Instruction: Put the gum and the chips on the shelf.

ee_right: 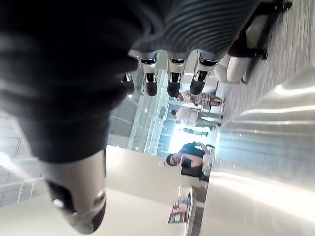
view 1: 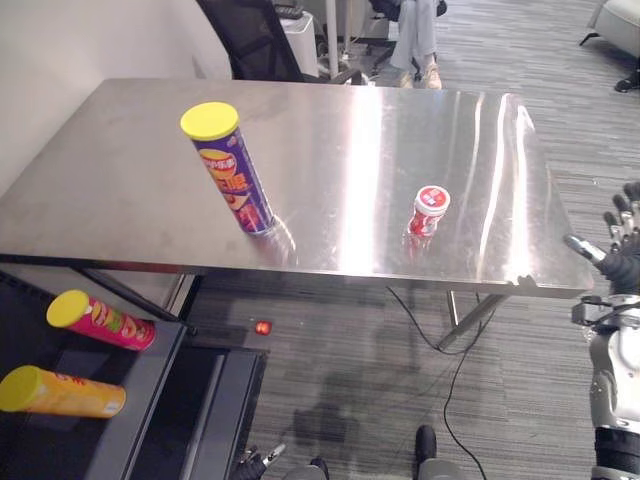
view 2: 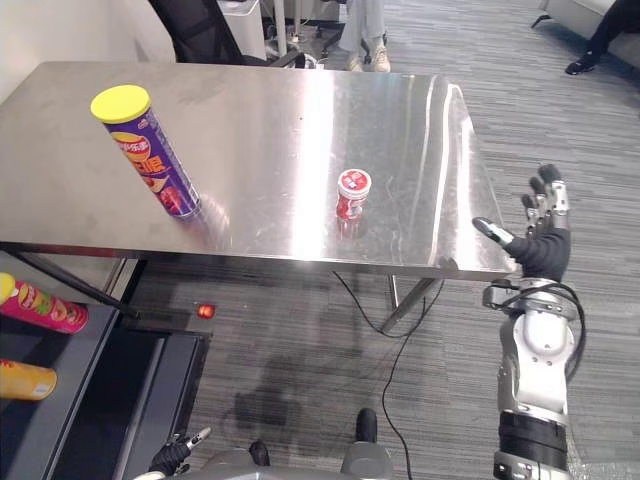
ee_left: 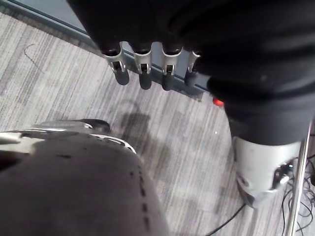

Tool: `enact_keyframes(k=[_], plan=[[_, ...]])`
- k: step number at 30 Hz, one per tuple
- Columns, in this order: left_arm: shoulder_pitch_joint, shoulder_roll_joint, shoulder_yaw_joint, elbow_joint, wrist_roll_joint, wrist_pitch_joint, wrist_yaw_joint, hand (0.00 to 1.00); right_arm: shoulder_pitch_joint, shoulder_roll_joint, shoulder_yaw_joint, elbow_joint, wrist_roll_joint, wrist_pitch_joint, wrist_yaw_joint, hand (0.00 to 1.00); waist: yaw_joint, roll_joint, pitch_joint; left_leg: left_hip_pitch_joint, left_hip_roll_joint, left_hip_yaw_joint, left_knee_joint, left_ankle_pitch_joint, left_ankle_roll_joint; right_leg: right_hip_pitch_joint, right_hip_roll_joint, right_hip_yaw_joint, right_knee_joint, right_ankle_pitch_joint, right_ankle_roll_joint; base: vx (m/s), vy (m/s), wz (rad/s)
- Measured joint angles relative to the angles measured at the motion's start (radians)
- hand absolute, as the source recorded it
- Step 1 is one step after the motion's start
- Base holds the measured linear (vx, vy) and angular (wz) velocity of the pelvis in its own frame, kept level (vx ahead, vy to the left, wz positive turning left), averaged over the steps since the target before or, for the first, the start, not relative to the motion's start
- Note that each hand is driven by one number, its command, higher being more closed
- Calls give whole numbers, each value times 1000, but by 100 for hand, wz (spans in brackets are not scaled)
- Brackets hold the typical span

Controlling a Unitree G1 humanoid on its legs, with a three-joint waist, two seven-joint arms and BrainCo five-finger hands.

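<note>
Right hand [view 2: 545,250], lower right of frame: dark ribbed cover over back and wrist, silver fingers [view 2: 546,198] with dark tips. Forearm [view 2: 535,360] below it is a silver-grey rounded shell with a dark band lower down. Left hand [ee_left: 147,24] has the same build (dark cover, silver dark-tipped fingers, silver thumb [ee_left: 261,167]).

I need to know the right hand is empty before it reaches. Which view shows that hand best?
The right eye view: the whole right hand shows past the table's right edge, fingers straight, holding nothing. The left eye view cuts it off at its side; the right wrist view shows the fingers close up, nothing between them.
</note>
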Motion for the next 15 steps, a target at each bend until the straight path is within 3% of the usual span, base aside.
enact_keyframes(k=[15], plan=[[0, 4, -8, 0, 0, 1, 2, 0, -97, -13, 138, 112, 2, 26, 16, 0, 29, -8, 5, -39, -3, -58, 11, 16, 1, 2, -5, -63, 1, 0, 0, -15, -18, 11]])
